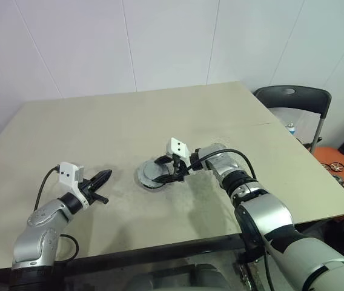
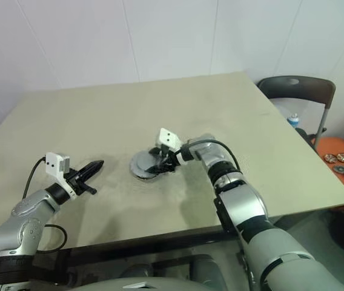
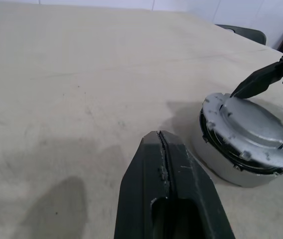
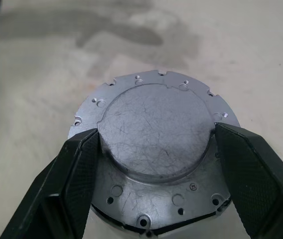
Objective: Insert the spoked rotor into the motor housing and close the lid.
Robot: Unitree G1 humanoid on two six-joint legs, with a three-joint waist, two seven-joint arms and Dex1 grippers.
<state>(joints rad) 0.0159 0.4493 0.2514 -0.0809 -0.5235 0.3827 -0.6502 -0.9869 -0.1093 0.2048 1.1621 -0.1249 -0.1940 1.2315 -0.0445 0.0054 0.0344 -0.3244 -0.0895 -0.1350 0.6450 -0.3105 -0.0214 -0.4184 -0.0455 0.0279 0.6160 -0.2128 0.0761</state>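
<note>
A silver lid (image 4: 154, 119) with a raised round centre lies on the motor housing (image 3: 221, 169) in the middle of the table (image 1: 99, 127). The lid sits a little tilted, with a dark gap showing under its rim. My right gripper (image 4: 156, 137) reaches in from the right, and its two black fingers press against opposite sides of the raised centre. The spoked rotor is hidden. To the left of the housing, just above the table, my left gripper (image 1: 102, 177) is shut and empty, pointing toward the housing.
A dark chair (image 1: 296, 100) stands past the table's far right corner, with a small bottle (image 1: 291, 128) beside it. An orange tray (image 1: 341, 170) holding round parts sits beyond the right edge.
</note>
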